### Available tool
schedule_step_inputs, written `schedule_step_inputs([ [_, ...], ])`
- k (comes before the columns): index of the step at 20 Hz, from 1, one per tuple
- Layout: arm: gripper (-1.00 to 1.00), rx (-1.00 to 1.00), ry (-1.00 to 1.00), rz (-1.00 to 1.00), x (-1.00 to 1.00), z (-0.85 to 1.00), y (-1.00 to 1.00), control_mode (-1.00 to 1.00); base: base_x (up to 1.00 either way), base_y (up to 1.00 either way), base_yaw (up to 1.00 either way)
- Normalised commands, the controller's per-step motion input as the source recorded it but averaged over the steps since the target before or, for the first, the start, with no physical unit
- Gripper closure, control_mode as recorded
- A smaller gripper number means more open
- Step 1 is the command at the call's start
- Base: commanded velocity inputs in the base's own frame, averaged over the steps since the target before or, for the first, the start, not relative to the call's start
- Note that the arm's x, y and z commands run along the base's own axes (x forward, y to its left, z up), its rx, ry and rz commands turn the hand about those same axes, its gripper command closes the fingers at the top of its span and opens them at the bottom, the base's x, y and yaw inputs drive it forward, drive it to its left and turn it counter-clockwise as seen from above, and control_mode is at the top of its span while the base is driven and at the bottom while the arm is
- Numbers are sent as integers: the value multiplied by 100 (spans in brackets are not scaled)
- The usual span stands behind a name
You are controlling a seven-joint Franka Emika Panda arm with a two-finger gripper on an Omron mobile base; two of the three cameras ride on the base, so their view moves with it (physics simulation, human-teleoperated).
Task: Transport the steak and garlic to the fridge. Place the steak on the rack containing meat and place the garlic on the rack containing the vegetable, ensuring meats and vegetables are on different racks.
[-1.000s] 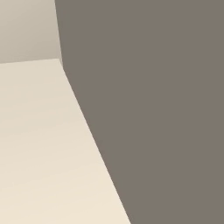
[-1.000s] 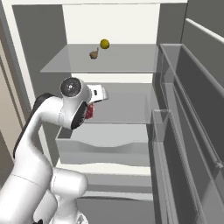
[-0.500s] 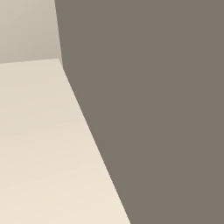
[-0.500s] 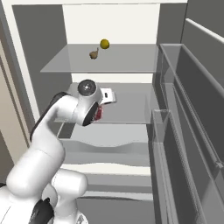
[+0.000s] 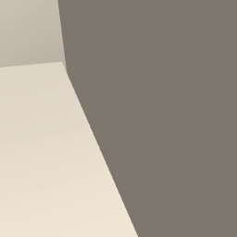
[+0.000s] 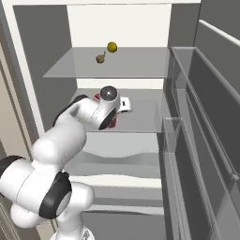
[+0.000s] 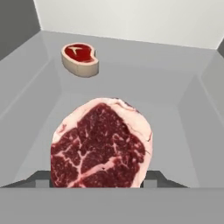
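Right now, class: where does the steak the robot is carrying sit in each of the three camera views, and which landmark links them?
Left base view: not in it.
Right base view: the steak is a red sliver just below the wrist, over the middle shelf.
Hand view: the steak sits low at centre, between the fingers.
Shared landmark: the other meat cut at the shelf's back.
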Motion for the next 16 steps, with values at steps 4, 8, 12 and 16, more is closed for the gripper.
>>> schedule_step_inputs([
  [4, 100, 5, 8, 0, 80, -25, 0, -100, 0, 0, 0],
  [8, 100, 3, 7, 0, 52, -29, -1, -100, 0, 0, 0],
  [12, 100, 2, 3, 0, 39, -35, -6, -100, 0, 0, 0],
  [16, 100, 2, 0, 0, 34, -37, -7, -100, 0, 0, 0],
])
